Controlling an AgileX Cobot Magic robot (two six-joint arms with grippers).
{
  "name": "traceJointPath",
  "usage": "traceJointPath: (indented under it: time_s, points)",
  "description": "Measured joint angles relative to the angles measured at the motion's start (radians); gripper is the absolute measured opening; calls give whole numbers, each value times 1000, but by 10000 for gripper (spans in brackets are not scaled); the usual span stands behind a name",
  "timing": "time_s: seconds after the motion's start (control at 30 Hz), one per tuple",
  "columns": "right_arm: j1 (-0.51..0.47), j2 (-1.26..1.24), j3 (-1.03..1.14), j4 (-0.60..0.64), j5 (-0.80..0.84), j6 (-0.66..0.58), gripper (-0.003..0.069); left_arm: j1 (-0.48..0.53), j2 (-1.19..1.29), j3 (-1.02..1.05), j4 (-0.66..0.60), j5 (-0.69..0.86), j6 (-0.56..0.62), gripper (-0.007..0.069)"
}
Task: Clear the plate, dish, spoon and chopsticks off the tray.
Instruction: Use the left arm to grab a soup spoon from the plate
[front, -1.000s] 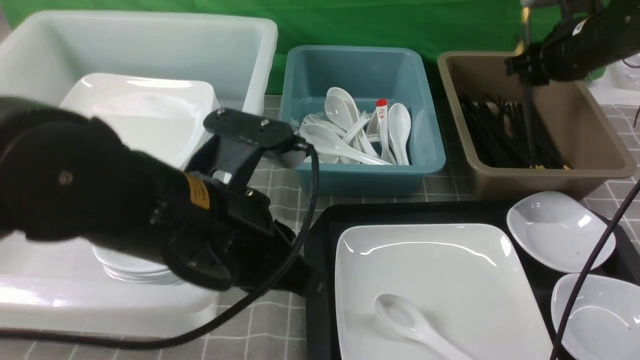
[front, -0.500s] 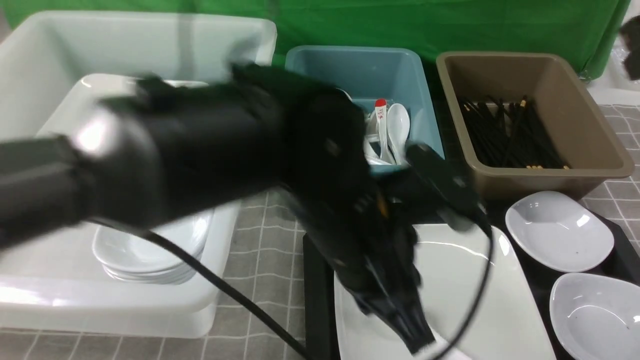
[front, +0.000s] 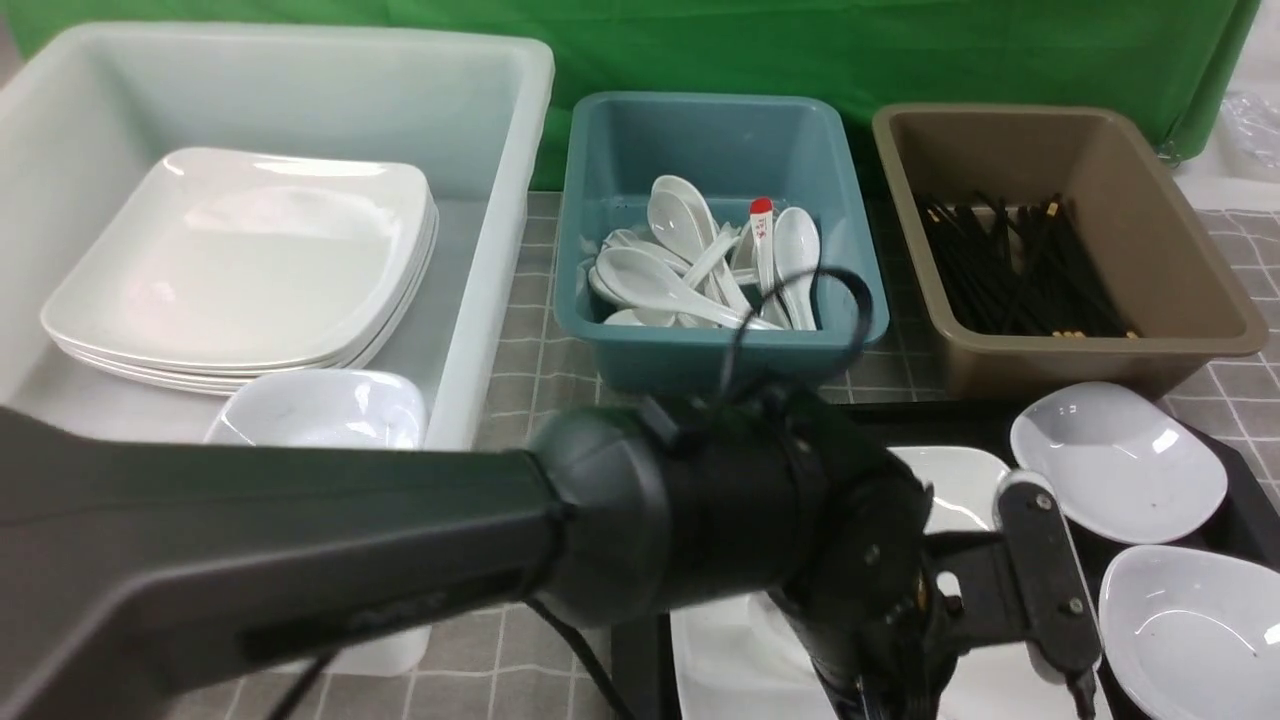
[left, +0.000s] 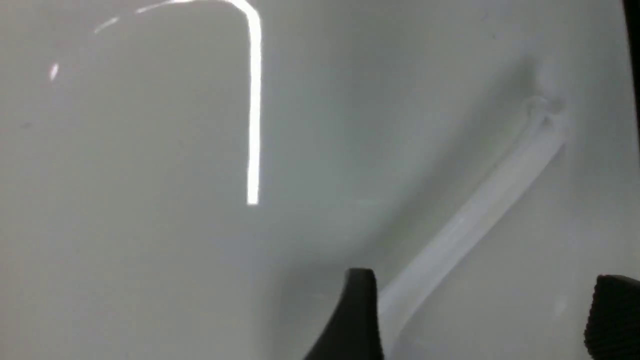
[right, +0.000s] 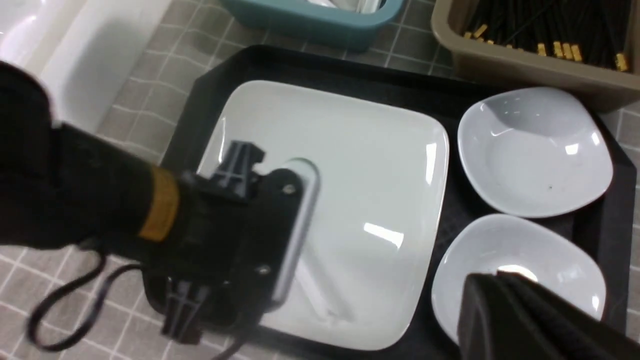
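The large white plate (front: 962, 478) lies on the black tray (front: 985, 422), mostly hidden by my left arm (front: 740, 520) in the front view. In the left wrist view my left gripper (left: 485, 320) is open just above the plate (left: 150, 200). The white spoon's handle (left: 475, 220) lies between the fingers (left: 361, 310), close to one of them. The right wrist view shows the plate (right: 360, 165), part of the spoon handle (right: 314, 286) and two small dishes (right: 534, 150) (right: 520, 260). My right gripper (right: 500, 277) is shut and empty above the nearer dish. No chopsticks lie on the tray; several black chopsticks (front: 1010, 270) are in the brown tub.
A teal tub (front: 715, 130) holds several white spoons and one red-tipped spoon. The brown tub (front: 1180, 260) stands to its right. A big white tub (front: 300, 70) at the left holds stacked plates and a small dish. The two small dishes (front: 1118, 462) (front: 1190, 630) sit on the tray's right side.
My left arm swung from the left side across and down onto the plate over the spoon. My right arm left the brown tub and went out of the front view.
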Motion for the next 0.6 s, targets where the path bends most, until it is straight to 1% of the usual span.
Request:
traceJointPath:
  time_s: [0.03, 0.1, 0.17, 0.23, 0.3, 0.37, 0.4, 0.43, 0.5, 0.6]
  points:
    - [0, -16, 7, 0, 0, 5, 27, -3, 16, 0, 12, -24, 5, 601]
    - [0, -31, 8, 2, 0, 14, 27, -4, 33, 0, 14, -56, 15, 605]
    - [0, -35, 8, 2, 0, 22, 27, -4, 50, 0, 27, -72, 16, 603]
    - [0, -36, 8, 3, 0, 28, 27, -4, 63, 0, 32, -77, 18, 586]
    - [0, -36, 8, 3, 0, 29, 27, -4, 70, -1, 31, -81, 17, 510]
    - [0, -36, 8, 3, 0, 30, 27, -4, 71, -2, 31, -79, 2, 392]
    - [0, -36, 8, 3, 0, 30, 27, -4, 72, -2, 31, -78, -4, 363]
    - [0, -36, 8, 3, 0, 30, 27, -5, 72, -2, 33, -77, -23, 246]
    - [0, -36, 8, 3, 0, 30, 27, -5, 72, -7, 39, -63, -75, 115]
    - [0, -36, 8, 3, 0, 30, 27, -5, 58, -44, 79, -5, -212, 108]
